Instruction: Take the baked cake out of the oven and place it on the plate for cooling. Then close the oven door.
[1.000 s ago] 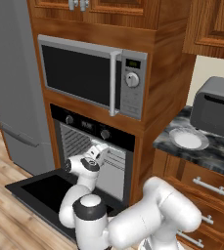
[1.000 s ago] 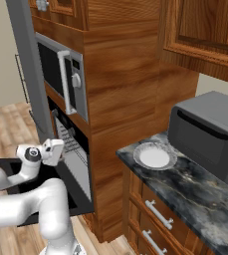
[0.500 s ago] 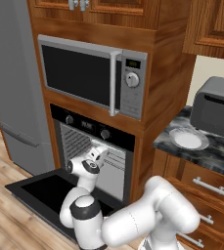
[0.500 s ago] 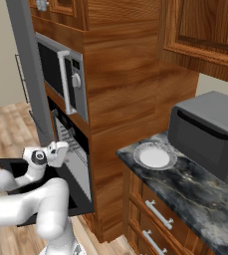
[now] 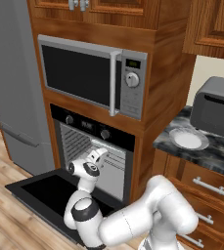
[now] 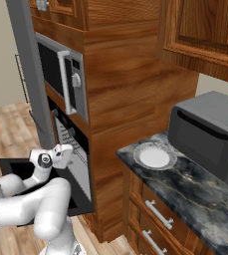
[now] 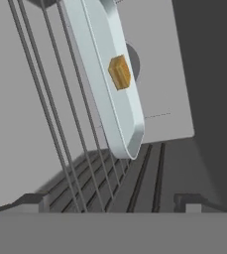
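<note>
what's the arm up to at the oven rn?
The white arm is reaching into the oven, whose oven door is dropped fully open. Its gripper sits at the oven mouth with jaws open, holding nothing. In the hand view the baked cake sits on a pale baking tray on the wire rack. The plate waits bare on the counter.

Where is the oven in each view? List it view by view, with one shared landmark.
Left base view: the oven, centre, under the microwave.
Right base view: left of centre, seen side-on.
Hand view: its grey interior, all around.
Shared landmark: the wire racks.
</note>
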